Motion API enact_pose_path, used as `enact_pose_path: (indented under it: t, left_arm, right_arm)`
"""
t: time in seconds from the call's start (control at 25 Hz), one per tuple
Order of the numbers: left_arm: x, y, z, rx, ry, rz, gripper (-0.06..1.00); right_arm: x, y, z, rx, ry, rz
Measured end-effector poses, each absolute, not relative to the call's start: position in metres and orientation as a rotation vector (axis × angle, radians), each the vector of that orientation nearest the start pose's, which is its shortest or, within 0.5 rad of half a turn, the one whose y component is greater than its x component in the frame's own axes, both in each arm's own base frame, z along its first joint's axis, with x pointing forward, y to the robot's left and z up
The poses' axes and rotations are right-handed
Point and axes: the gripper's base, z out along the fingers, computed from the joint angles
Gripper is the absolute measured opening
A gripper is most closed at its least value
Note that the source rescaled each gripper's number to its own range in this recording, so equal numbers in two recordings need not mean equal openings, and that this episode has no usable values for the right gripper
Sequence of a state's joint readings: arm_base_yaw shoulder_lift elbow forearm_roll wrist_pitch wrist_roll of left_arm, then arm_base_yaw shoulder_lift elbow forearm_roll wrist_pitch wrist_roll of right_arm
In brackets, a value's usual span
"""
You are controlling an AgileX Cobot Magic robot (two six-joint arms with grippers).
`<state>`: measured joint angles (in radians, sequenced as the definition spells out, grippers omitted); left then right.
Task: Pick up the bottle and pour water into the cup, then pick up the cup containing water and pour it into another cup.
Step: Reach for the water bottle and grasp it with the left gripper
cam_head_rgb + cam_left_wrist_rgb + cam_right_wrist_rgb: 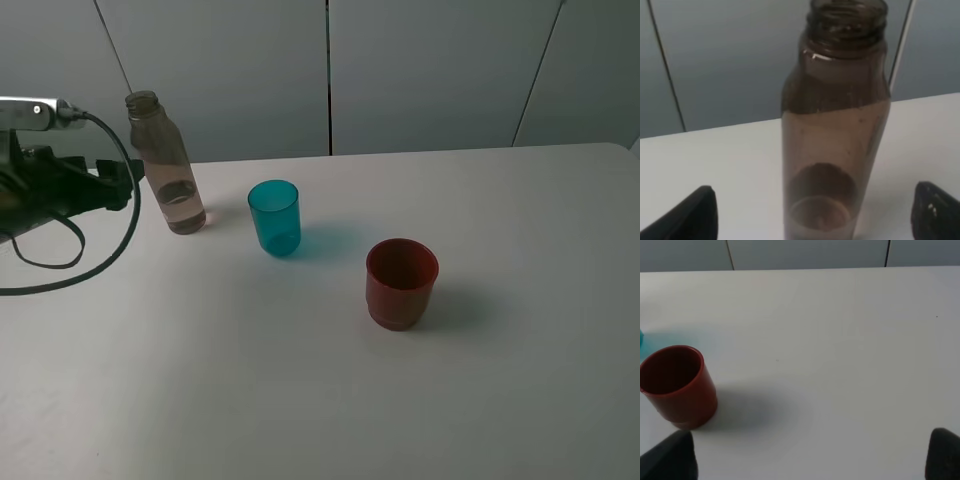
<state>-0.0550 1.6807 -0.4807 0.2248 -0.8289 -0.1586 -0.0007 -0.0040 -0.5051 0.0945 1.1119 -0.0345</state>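
Left claw (120,187) stands wide open at the left edge of the exterior view, holding nothing. In its wrist view the two dark fingers (687,215) flank the bottle, with bare table showing on each side, so nothing is gripped. Right claw (807,460) appears only in its own wrist view, also spread wide and empty, low over bare table, with the red cup off to one side of it.

One white table (300,410) carries everything, backed by grey wall panels (430,70). One black cable (100,255) loops down from the left arm.

One bottle (167,170), clear with a brownish tint and uncapped, stands upright at the far left of the table, just beside the left claw; a little liquid sits in its base.

Two cups stand upright, well apart from each other. One is the wider red cup (401,283), nearest the camera and rightmost. One is the smaller teal cup (274,217), between the bottle and the red cup. Whether either cup holds water cannot be told.
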Motion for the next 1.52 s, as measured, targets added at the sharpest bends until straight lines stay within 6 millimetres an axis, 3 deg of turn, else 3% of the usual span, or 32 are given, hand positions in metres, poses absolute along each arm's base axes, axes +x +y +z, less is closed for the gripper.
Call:
enact_pose_path:
  t: [0.36, 1.04, 1.52]
  left_arm:
    - [0.313, -0.046, 0.123, 0.162, 1.805, -0.193, 0.98]
    - [0.363, -0.053, 0.104, 0.198, 1.713, -0.154, 0.98]
    - [0.390, -0.071, 0.085, 0.231, 1.696, -0.194, 0.98]
  right_arm:
    - [-0.008, 0.008, 0.275, -0.043, 2.084, 0.092]
    - [-0.008, 0.008, 0.275, -0.043, 2.084, 0.092]
    - [-0.008, 0.008, 0.275, -0.043, 2.084, 0.092]
